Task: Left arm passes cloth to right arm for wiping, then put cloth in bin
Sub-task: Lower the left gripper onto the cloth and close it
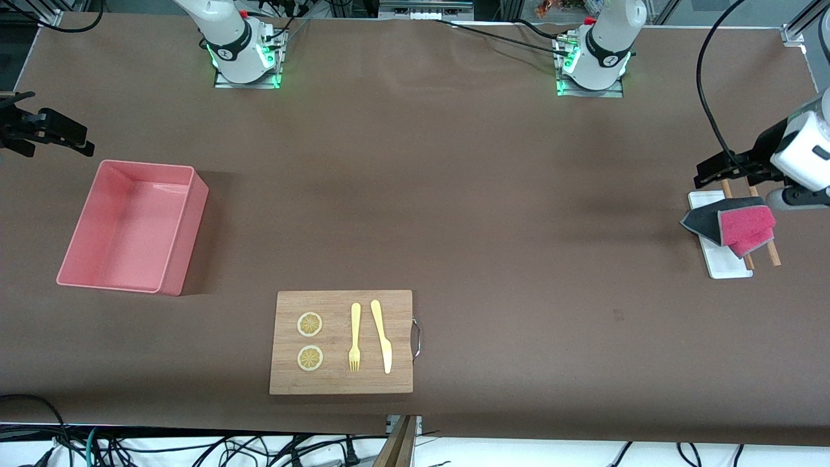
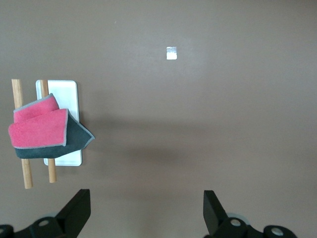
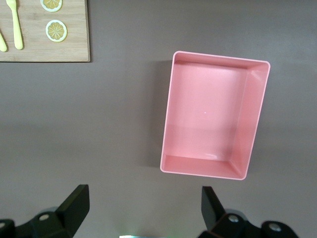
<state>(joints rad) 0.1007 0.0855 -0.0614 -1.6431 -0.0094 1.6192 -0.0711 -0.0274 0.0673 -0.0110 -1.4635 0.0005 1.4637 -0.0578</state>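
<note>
The cloth [image 1: 739,227], pink with a dark grey side, lies folded across two wooden sticks on a small white tray [image 1: 729,266] at the left arm's end of the table. My left gripper [image 1: 707,174] hovers beside the tray, high above the table, and is open. Seen from the left wrist, the cloth [image 2: 42,131] is off to one side of the left gripper [image 2: 147,198], with only bare table between the fingers. The pink bin [image 1: 188,227] stands empty at the right arm's end. My right gripper [image 1: 68,136] hangs open above the table beside the bin [image 3: 253,119]; the right gripper [image 3: 143,196] holds nothing.
A wooden board [image 1: 340,383] with a metal handle lies near the front edge, carrying two lemon slices [image 1: 310,340], a yellow fork [image 1: 355,337] and a yellow knife [image 1: 381,334]. A small pale mark [image 2: 171,52] sits on the brown table cover.
</note>
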